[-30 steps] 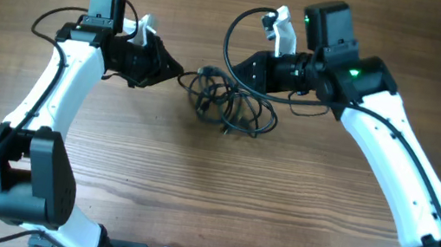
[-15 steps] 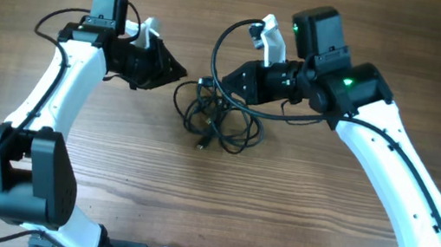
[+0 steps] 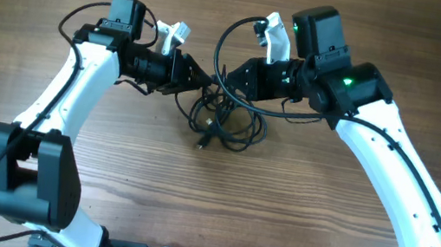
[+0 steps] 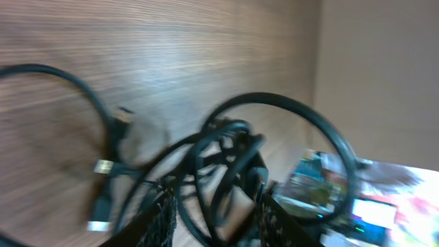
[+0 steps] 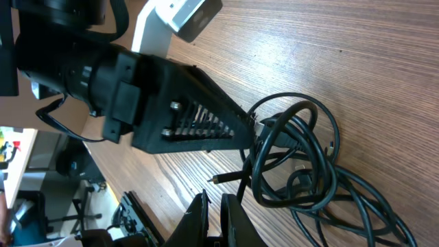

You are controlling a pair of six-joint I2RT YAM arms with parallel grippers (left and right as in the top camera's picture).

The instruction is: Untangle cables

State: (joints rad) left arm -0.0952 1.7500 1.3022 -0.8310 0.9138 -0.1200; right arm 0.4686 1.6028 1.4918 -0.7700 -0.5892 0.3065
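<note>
Hanging centrally above wooden table (image 3: 207, 213): black cables (image 3: 223, 120), one loose tangle.
Left gripper (image 4: 216, 202): fingers parted around cable loops.
Right gripper (image 5: 214, 206): fingers nearly closed, hold unclear.

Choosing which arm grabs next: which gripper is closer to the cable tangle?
Neither. The left gripper straddles strands of the cable tangle; the right gripper is at its edge, fingers nearly closed, hold unclear.

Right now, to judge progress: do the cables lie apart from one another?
No, the cables hang bunched in one tangle above the table.
</note>
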